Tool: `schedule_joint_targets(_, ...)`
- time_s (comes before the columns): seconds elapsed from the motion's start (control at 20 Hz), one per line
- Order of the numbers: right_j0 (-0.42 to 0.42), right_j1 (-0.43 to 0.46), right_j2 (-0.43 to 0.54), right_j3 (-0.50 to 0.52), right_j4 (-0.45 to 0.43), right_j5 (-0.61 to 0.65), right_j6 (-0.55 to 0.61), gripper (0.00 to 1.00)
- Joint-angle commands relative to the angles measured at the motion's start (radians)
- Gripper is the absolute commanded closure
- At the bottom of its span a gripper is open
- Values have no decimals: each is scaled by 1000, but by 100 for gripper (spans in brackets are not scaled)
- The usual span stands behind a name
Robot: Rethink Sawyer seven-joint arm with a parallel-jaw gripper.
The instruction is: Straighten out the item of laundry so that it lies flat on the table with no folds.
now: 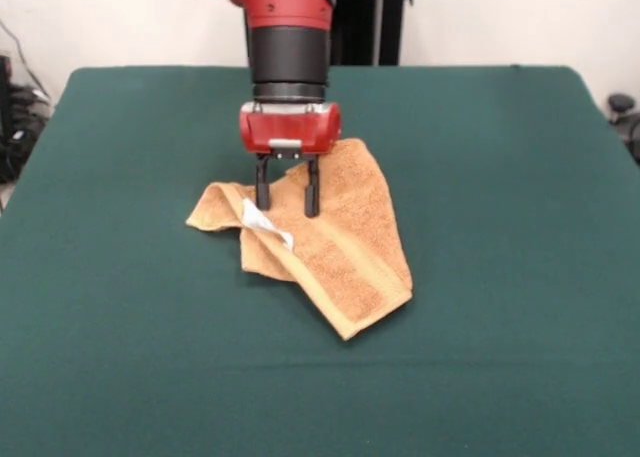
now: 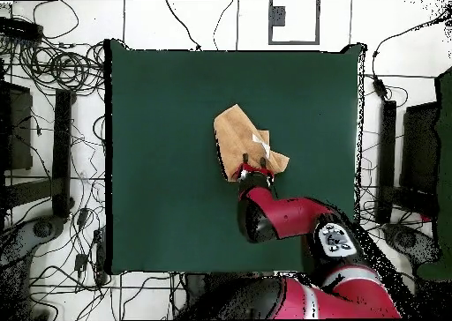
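Note:
The item of laundry (image 1: 340,247) (image 2: 238,137) is a tan-orange towel lying crumpled near the middle of the green table (image 1: 520,277) (image 2: 159,159). Its left part is folded over, with a small white tag (image 1: 262,222) (image 2: 260,142) showing on the fold. My gripper (image 1: 287,205) (image 2: 252,168) hangs at a slant over the towel's upper left part. Its two dark fingers (image 1: 312,189) stand open, a few centimetres apart, with their tips at the cloth surface. Nothing is pinched between them.
Bare green cloth surrounds the towel on every side. Cables and equipment (image 2: 53,79) lie on the floor beyond the table's edges in the overhead view.

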Motion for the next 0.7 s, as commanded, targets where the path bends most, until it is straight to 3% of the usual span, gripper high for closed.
schedule_joint_targets(0.05, -27, 69, 355, 30, -7, 218, 91, 0)
schedule_joint_targets(0.3, -51, 77, 381, 38, 3, 236, 77, 0)
schedule_joint_targets(0.45, -111, 104, 446, 53, 11, 289, 73, 0)
schedule_joint_targets(0.7, -271, 220, 614, 100, 93, 432, 76, 0)
